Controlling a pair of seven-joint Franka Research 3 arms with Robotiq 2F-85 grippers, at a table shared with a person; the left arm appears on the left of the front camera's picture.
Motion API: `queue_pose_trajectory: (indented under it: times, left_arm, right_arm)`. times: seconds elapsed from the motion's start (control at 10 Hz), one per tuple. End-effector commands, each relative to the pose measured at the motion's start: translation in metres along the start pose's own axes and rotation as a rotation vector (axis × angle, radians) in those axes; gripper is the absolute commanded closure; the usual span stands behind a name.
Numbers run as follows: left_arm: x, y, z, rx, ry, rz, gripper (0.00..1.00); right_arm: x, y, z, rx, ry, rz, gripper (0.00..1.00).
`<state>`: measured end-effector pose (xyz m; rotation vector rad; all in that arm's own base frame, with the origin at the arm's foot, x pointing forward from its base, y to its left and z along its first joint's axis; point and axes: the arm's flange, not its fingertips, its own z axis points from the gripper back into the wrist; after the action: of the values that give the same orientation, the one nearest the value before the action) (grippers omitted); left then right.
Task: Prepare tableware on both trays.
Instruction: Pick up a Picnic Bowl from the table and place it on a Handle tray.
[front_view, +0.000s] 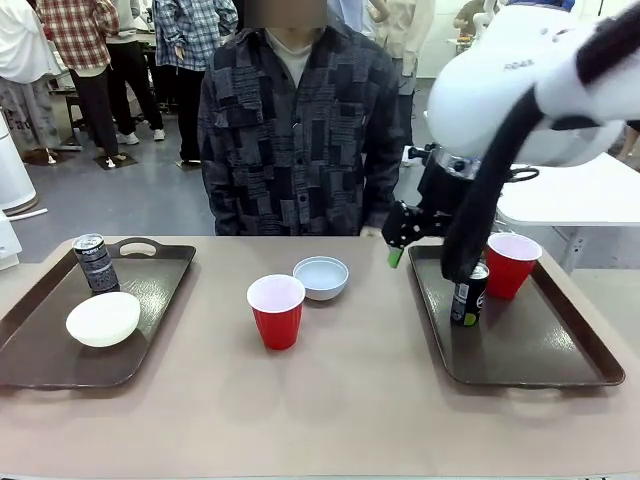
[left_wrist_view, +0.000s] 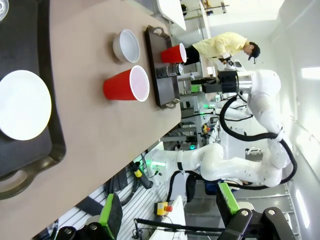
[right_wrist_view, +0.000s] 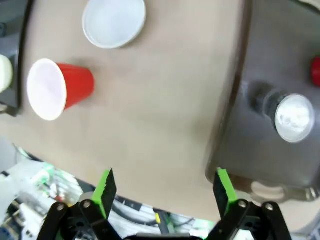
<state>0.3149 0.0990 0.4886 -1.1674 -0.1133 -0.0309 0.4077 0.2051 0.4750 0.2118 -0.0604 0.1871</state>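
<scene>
Both my pincers stand apart, nothing between the pads. My right pincer hovers by the far left corner of the right tray. On that tray a black can stands half hidden behind my arm's black hose, with a red cup just beside it. My wrist view cuts that cup down to a red sliver.

The second red cup and the grey-blue bowl sit on the bare counter between the trays. The left tray, cropped at the picture's edge, holds the other can and the white bowl. My left pincer hangs off to the side of the counter.
</scene>
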Motion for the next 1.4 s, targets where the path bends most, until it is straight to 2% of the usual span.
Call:
queue_pose_trajectory:
  times: [0.0, 0.2, 0.3, 0.6, 0.9, 1.1, 1.3]
  left_arm:
    - [0.000, -0.002, 0.001, -0.021, -0.010, -0.005, 0.00]
    - [0.000, -0.002, 0.001, -0.021, -0.010, -0.005, 0.00]
    - [0.000, -0.002, 0.001, -0.021, -0.010, -0.005, 0.00]
    - [0.000, -0.002, 0.001, -0.021, -0.010, -0.005, 0.00]
    - [0.000, -0.002, 0.001, -0.021, -0.010, -0.005, 0.00]
    - [0.000, -0.002, 0.001, -0.021, -0.010, -0.005, 0.00]
    - [0.000, -0.002, 0.001, -0.021, -0.010, -0.005, 0.00]
  right_arm:
    - [-0.019, -0.002, 0.009, -0.032, -0.017, 0.005, 0.00]
    - [-0.019, -0.002, 0.009, -0.032, -0.017, 0.005, 0.00]
    - [0.000, 0.000, 0.001, -0.004, 0.000, 0.003, 0.00]
    - [0.033, 0.023, -0.032, -0.064, -0.039, 0.027, 0.00]
    - [0.077, 0.054, -0.074, -0.105, -0.114, -0.019, 0.00]
    - [0.095, 0.067, -0.096, -0.134, -0.165, -0.064, 0.00]
    - [0.113, 0.076, -0.103, -0.161, -0.209, -0.115, 0.00]
